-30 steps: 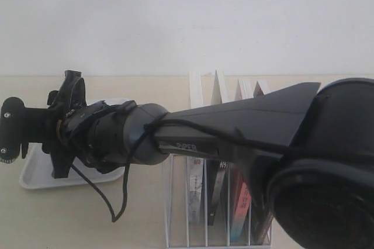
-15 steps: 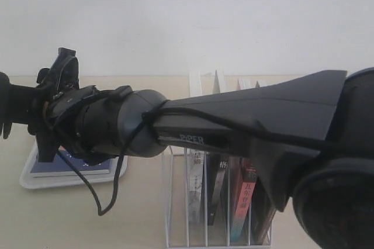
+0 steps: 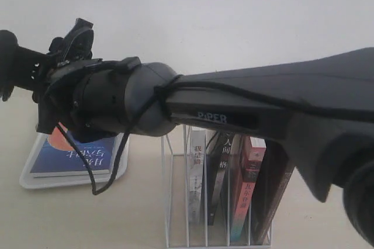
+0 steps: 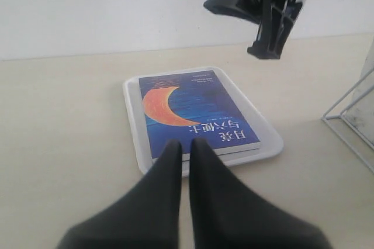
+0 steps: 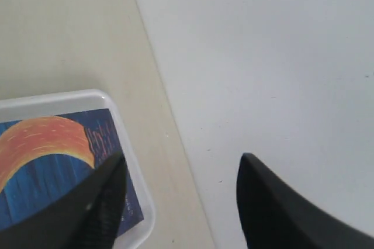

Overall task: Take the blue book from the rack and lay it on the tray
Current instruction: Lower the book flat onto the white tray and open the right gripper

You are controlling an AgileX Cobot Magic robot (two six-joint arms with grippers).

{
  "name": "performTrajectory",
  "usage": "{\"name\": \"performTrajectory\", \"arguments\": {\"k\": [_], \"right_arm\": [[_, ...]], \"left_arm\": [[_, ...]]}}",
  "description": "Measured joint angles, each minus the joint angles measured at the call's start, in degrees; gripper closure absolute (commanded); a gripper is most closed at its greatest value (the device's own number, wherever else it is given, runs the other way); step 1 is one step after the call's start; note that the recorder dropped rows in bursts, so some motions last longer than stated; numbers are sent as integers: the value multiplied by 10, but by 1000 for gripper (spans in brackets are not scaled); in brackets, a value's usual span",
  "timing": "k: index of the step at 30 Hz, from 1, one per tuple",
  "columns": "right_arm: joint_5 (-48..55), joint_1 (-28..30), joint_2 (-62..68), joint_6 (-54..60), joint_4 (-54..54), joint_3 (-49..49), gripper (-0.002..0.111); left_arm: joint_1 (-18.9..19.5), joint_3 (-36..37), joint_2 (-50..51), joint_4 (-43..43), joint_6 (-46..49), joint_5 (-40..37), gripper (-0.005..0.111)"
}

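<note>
The blue book [image 3: 73, 156] with its orange crescent lies flat, cover up, on the white tray [image 3: 32, 180] at the left of the table. My right gripper [image 5: 181, 174] hangs open above the tray's far corner, holding nothing; one finger [image 5: 108, 193] overlaps the book's edge [image 5: 47, 167] in the right wrist view. Its arm [image 3: 117, 106] reaches across the exterior view. My left gripper [image 4: 184, 144] is shut and empty, low over the table just short of the tray rim [image 4: 132, 121] and the book [image 4: 193, 114]. The white wire rack [image 3: 175, 202] stands to the right.
The rack holds a white-spined book [image 3: 197, 179], a black-spined book [image 3: 217, 182] and a red one [image 3: 244, 196]. A white wall rises behind the table. The right gripper's body [image 4: 272, 15] hangs over the tray's far side, and a rack wire [image 4: 347, 123] shows beside it.
The right arm has lifted up and away from the tray with its jaws open. The blue book, hidden a second ago, now lies uncovered on the tray.
</note>
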State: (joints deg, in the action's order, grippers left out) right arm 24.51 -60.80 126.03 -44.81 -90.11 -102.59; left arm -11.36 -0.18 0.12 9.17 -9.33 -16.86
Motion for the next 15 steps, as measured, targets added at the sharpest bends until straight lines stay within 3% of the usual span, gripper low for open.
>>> {"name": "performTrajectory", "arguments": {"k": [4, 10, 11, 15], "right_arm": [[24, -15, -25, 8, 17, 0, 60], [83, -49, -47, 28, 28, 0, 95], [93, -54, -50, 32, 31, 0, 106], [130, -66, -76, 43, 76, 0, 108]], "left_arm": [[0, 0, 0, 0, 0, 0, 103], [0, 0, 0, 0, 0, 0, 103], [0, 0, 0, 0, 0, 0, 103], [0, 0, 0, 0, 0, 0, 103]]}}
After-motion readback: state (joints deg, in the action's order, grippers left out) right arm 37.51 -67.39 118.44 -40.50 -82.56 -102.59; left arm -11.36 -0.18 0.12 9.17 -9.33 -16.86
